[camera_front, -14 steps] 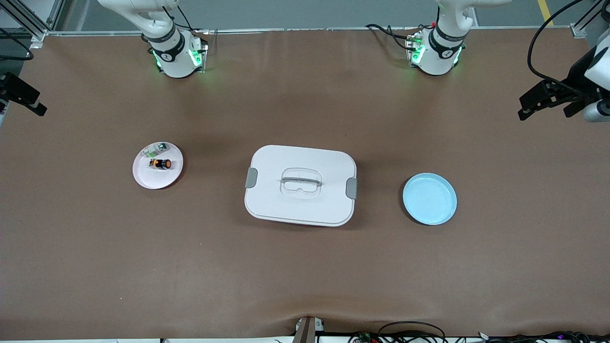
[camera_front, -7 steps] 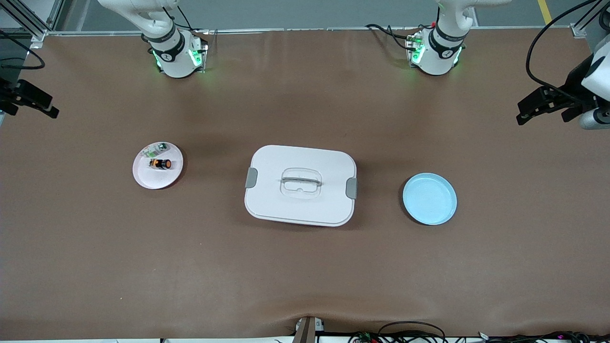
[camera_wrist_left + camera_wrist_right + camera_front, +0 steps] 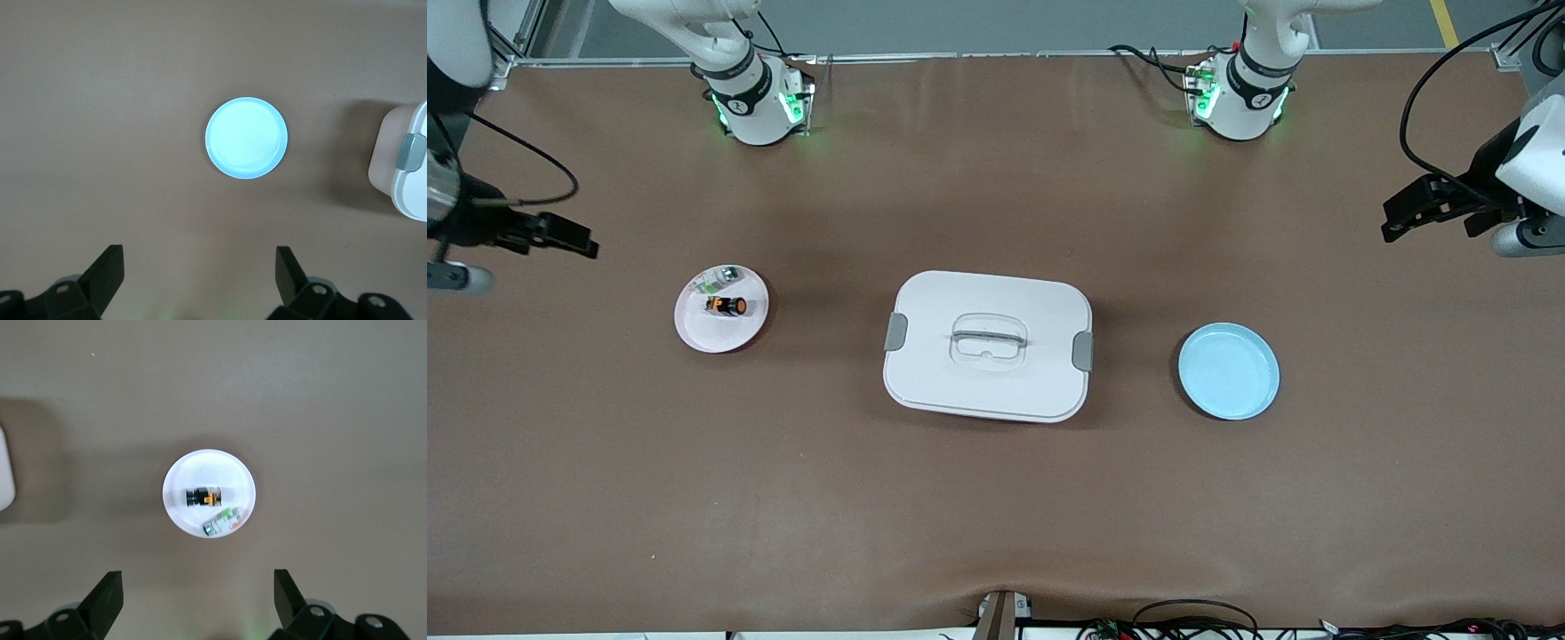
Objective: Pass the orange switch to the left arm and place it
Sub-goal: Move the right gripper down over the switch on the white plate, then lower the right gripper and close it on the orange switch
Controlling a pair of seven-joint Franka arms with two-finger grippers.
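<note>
Moved since a second ago: right gripper (image 3: pixel 578 241), carried inward from the table's edge at the right arm's end and now up over bare mat; left gripper (image 3: pixel 1396 222), shifted slightly inward at the left arm's end; all table items unchanged. Right gripper: jaws spread wide, nothing held, high in the air, short of the white plate (image 3: pixel 721 308) and to its outer side. White plate: on the mat toward the right arm's end, seen from above between the right gripper's fingers (image 3: pixel 107 597). Orange switch (image 3: pixel 727 306): lying on its side on the white plate, untouched, just beside a small green-and-white part (image 3: pixel 721 278) on the same plate. Box (image 3: pixel 988 345): lid on, mid-table, between the two plates, well apart from both grippers. Blue plate (image 3: pixel 1229 371): toward the left arm's end, bare. Left gripper: jaws spread wide, nothing held, aloft over bare mat, outward of the blue plate.
</note>
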